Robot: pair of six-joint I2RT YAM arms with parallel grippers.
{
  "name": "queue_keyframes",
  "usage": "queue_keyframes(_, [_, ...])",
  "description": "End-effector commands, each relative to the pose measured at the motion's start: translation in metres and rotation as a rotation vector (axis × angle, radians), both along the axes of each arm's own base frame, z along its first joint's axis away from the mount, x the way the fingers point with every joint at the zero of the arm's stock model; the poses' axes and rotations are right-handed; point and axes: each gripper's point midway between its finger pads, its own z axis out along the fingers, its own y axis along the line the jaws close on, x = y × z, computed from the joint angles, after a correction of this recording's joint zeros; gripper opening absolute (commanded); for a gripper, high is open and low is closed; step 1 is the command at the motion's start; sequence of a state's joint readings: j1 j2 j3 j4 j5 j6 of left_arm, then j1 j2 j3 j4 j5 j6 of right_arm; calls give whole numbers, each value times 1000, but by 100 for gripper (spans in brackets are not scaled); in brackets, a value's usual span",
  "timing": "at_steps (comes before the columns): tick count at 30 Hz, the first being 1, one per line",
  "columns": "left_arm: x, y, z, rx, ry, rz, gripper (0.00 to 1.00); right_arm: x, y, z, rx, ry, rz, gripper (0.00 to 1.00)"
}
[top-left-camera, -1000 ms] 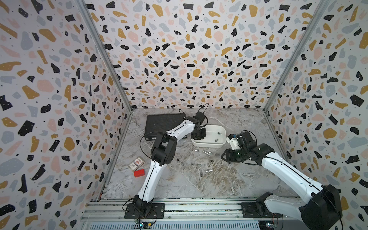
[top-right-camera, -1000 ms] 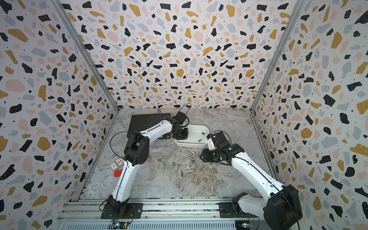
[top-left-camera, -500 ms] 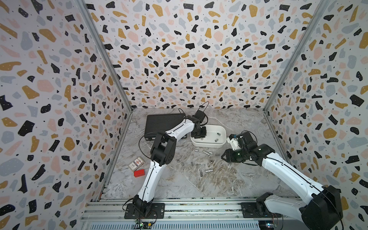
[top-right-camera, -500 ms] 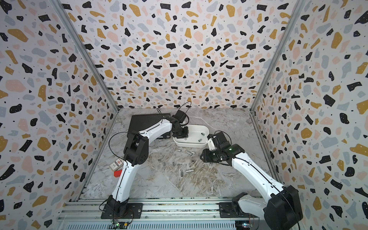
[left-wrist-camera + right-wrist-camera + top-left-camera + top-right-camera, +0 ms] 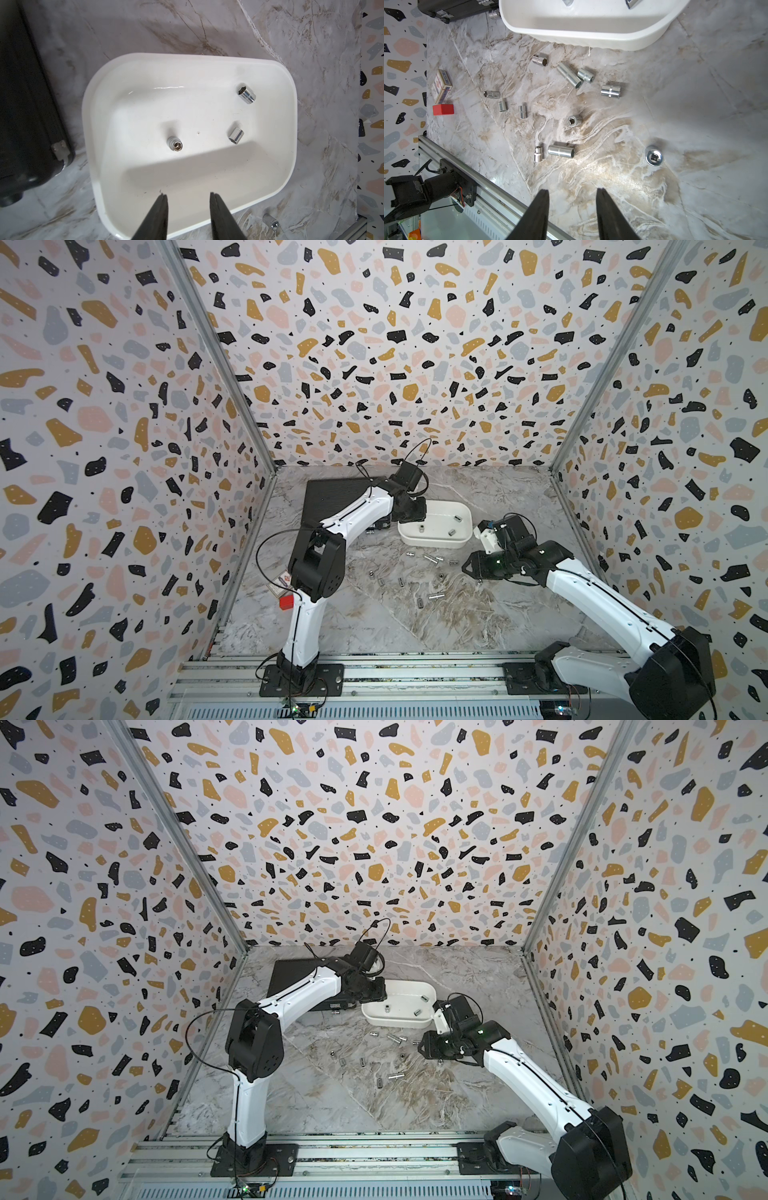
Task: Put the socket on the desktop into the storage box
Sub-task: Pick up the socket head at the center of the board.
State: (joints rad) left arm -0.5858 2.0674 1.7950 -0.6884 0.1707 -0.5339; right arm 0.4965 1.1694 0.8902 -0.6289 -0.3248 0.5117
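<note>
Three sockets lie in the storage box, a dozen-odd wait on the bench, left fingers and right fingers narrowly parted, empty.

The right wrist view crops the storage box and black case.

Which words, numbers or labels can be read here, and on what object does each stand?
No text is legible.
small printed box: red and blue print, too blurred to read.
sockets on the desktop: no markings can be made out.
</note>
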Motion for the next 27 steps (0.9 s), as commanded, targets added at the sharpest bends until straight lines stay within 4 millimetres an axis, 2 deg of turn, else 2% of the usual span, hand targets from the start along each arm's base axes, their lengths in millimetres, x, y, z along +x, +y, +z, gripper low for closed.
queue_keyframes(1, [-5, 9, 13, 20, -62, -3, 39, 4, -1, 8, -9, -23, 8, 43])
queue_keyframes(7, [-24, 37, 24, 69, -120, 22, 42, 15, 5, 15, -16, -49, 35, 43])
queue_keyframes(10, [-36, 55, 26, 98, -150, 38, 47, 19, 12, 17, -15, -58, 57, 45])
queue_keyframes(20, [-69, 125, 15, 179, -184, 143, 62, 18, 64, 31, 33, -111, 220, 51])
queue_keyframes(27, [-76, 153, 5, 227, -232, 194, 68, 6, 95, 40, 108, -121, 331, 52])
